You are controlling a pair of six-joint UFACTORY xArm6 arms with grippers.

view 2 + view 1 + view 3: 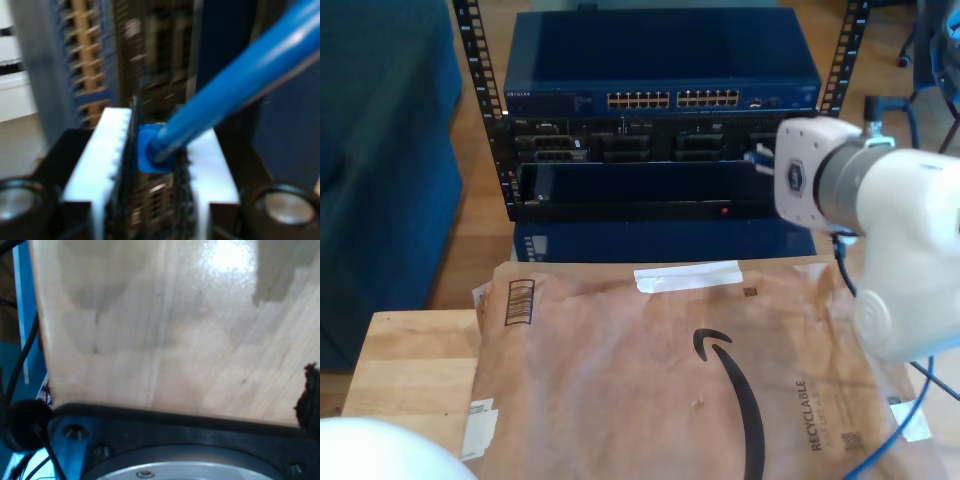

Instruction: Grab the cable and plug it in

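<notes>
In the second wrist view my second gripper (159,142) is shut on the small blue plug (150,157) of the cable (240,75), gripped between its white fingers (97,160). The bright-blue cable runs away from the jaws, close to the lens. Blurred rack ports lie straight ahead of the plug. In the exterior view the second arm's white wrist (810,170) stands at the right, against the rack's front, and hides the jaws. A loop of the cable (892,440) hangs at the exterior view's lower right. The first wrist view looks down on bare wood (165,340).
A blue network switch (660,65) with a row of ports (670,100) tops the rack, above a black unit (620,145). A brown paper mailer (670,370) covers most of the wooden table (410,370). A black base plate (200,440) and black wires (22,365) lie close to the first wrist.
</notes>
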